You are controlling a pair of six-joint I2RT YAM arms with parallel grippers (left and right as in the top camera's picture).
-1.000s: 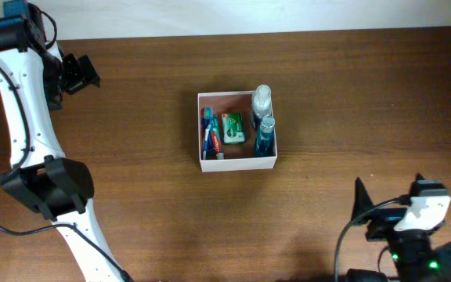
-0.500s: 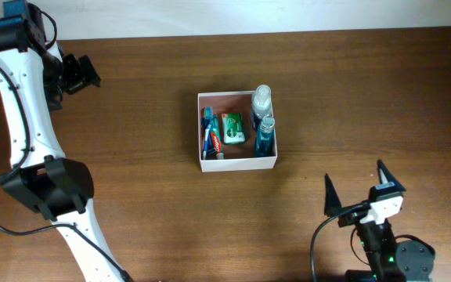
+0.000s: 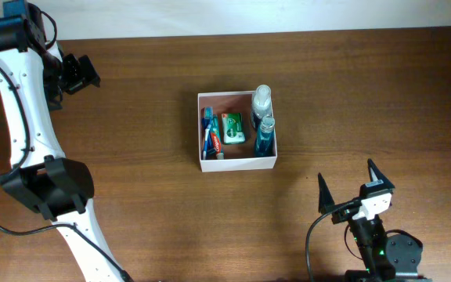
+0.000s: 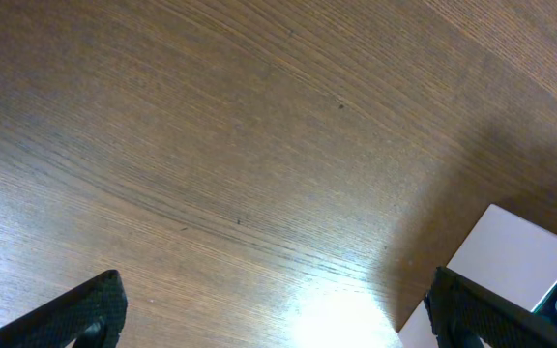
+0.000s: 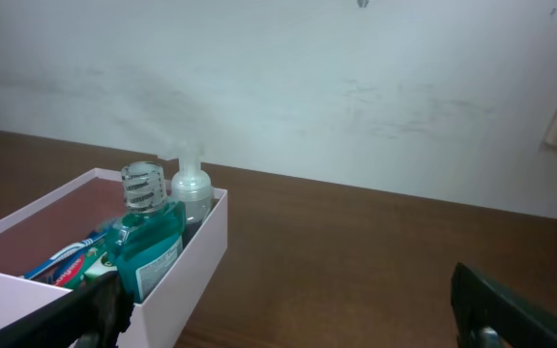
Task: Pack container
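The container point(image 3: 238, 163), a square shallow white-walled box with a reddish-brown inside, sits mid-table. It holds a toothpaste tube point(image 3: 213, 139), a green pack point(image 3: 232, 128), a blue mouthwash bottle point(image 3: 265, 135) and a clear bottle point(image 3: 262, 98). It also shows in the right wrist view point(image 5: 201, 246) and its corner in the left wrist view point(image 4: 511, 266). My right gripper point(image 3: 348, 190) is open and empty near the front edge, right of the box. My left gripper point(image 3: 79, 72) is open and empty at the far left.
The brown wooden table point(image 3: 366, 102) ends at a white wall at the back point(image 5: 356, 87). The left arm's white links point(image 3: 30, 141) run down the left side of the table.
My right arm has swung left along the front edge and turned, its open fingers now pointing up toward the box. The left arm and the box have not moved.
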